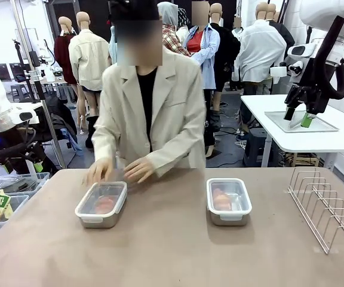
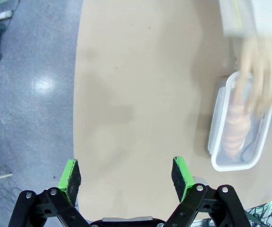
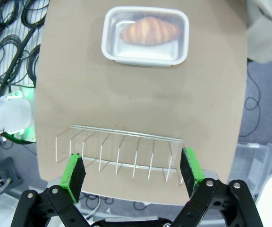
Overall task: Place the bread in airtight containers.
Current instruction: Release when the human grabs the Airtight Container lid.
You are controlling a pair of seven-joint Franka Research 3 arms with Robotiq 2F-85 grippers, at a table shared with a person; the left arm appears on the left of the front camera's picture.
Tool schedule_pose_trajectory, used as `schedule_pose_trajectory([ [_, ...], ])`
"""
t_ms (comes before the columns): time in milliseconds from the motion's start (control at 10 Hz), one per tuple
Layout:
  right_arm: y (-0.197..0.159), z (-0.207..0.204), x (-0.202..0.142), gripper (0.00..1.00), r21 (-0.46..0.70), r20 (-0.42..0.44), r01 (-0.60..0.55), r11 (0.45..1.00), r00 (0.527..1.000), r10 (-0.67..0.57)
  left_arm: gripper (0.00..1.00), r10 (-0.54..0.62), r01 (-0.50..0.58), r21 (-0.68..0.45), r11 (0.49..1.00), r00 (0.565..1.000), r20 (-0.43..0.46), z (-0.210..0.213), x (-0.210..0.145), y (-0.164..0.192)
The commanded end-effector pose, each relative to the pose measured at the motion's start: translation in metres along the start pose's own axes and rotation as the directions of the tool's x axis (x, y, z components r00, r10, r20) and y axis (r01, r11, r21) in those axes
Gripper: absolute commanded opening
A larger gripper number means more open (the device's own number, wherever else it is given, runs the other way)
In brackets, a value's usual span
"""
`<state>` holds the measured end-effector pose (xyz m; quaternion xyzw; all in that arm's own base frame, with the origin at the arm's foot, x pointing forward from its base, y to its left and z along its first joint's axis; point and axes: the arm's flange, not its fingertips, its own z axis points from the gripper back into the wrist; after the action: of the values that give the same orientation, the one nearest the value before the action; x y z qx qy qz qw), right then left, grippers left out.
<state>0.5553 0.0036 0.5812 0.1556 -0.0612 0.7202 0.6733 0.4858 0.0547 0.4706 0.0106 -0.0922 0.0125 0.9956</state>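
A: Where do the two containers sit on the counter point(image 1: 172, 251)?
B: The left container point(image 1: 101, 204) lies left of the middle, the right container point(image 1: 229, 201) right of it, well apart, each with a roll inside: one bread point(image 1: 104, 204) in the left, another bread point(image 1: 221, 199) in the right.

A: And the person?
B: Behind the counter at its far side, both hands point(image 1: 119, 170) at the far edge of the left container, touching its lid point(image 1: 100, 198).

A: Anything else on the counter?
B: A wire rack point(image 1: 326, 212) at the right edge, right of the right container and apart from it.

A: The end effectors?
B: The left end effector point(image 2: 124, 174) hangs above the bare counter beside the left container. The right end effector point(image 3: 131, 172) hangs above the rack, the right container beyond it.
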Motion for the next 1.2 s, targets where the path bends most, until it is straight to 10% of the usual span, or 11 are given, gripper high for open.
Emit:
schedule_pose_trajectory([
  [0,-0.0005,-0.0004,0.0002,1.0,0.01,-0.019,-0.002,1.0,1.0,0.002,1.0,0.008,-0.008,0.007,1.0,1.0,0.003,0.0017,0.0002,0.0003],
  [1100,-0.0005,-0.0004,0.0002,1.0,0.01,-0.019,-0.002,1.0,1.0,0.002,1.0,0.008,-0.008,0.007,1.0,1.0,0.003,0.0017,0.0002,0.0003],
])
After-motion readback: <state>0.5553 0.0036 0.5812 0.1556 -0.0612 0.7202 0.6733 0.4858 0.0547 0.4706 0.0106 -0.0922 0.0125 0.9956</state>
